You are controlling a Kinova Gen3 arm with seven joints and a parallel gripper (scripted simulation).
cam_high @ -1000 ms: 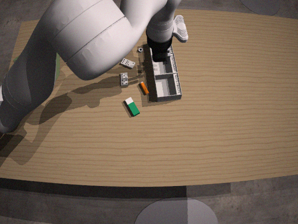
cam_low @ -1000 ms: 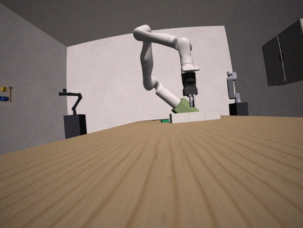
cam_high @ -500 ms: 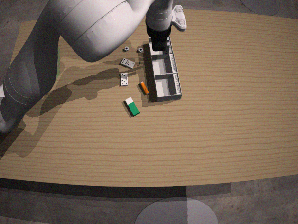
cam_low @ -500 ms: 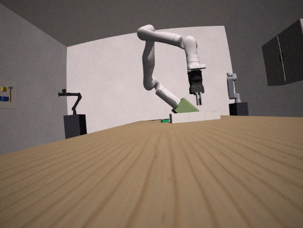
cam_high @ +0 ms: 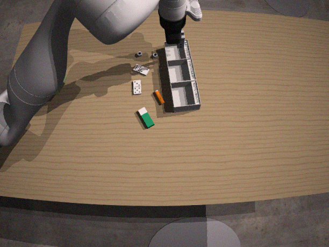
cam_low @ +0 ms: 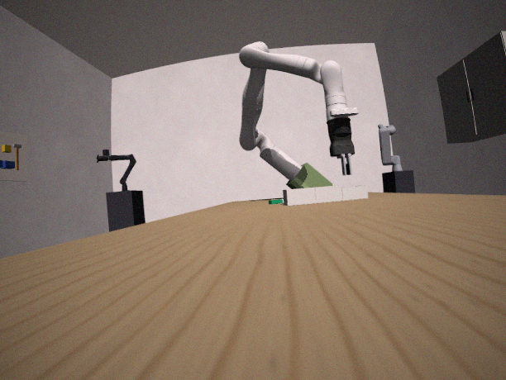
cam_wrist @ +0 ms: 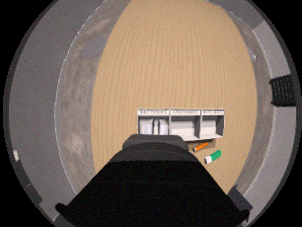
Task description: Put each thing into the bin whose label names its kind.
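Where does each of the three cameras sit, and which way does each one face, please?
Top: overhead, looking down at the table; arm and gripper show.
Exterior: low at the table's edge, facing the bins; whole arm shows.
Wrist: on the arm, looking down; dark gripper body fills the lower half.
Shared: bins and green eraser appear in all.

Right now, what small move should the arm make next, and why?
Probably slide sideways until it is over the nearest nut. The end effector hangs above the far bin with its fingers nearly together and nothing visible between them, and that nut lies on the table just beside that bin.
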